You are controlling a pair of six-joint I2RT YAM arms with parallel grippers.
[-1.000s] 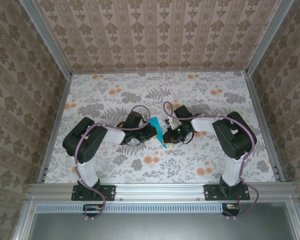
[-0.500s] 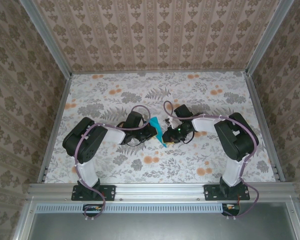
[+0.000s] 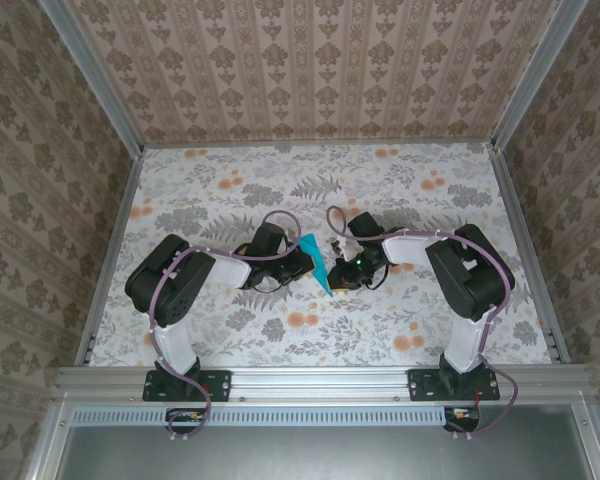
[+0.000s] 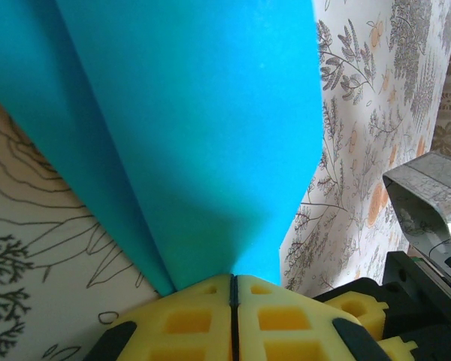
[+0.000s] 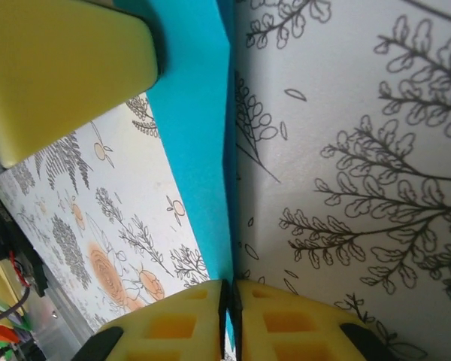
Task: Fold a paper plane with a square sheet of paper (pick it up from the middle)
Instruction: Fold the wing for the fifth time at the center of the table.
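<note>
Top external high behind arm bases [image 3: 185,383], facing down over table [image 3: 380,190]; both wrist cameras close-up, sharing teal paper [image 4: 195,135]

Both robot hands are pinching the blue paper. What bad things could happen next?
The left hand and right hand both pinch the thin blue paper, so it might rip if they pull apart. The right hand seems to hold just an edge, so the paper could slip out. The hands are very close together, so they might bump each other.

The teal paper [image 4: 188,128] runs off the left wrist view's top edge, its lower end hidden inside the left pincer [image 4: 233,280].
</note>
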